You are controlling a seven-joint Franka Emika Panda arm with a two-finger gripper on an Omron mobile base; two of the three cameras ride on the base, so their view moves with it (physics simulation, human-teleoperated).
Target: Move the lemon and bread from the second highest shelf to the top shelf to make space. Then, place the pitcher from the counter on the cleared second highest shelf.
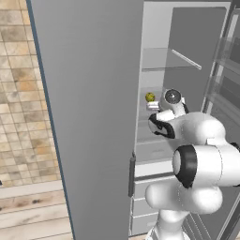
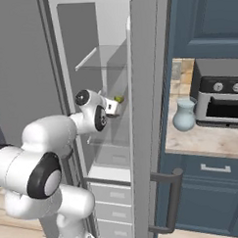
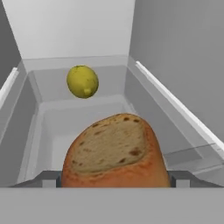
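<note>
Reaching into the open fridge with the hand right up against the bread, a crusty rounded loaf, brown-speckled on its cut face. Can't tell if clamped on it, fingertips mostly hidden behind the loaf. Lemon further back, smooth and yellow, apart from the bread. Plain grey walls close on both sides, some open shelf between the two. Glass top shelf above, bare. Pale blue rounded pitcher out on the counter, beside the fridge door edge.
</note>
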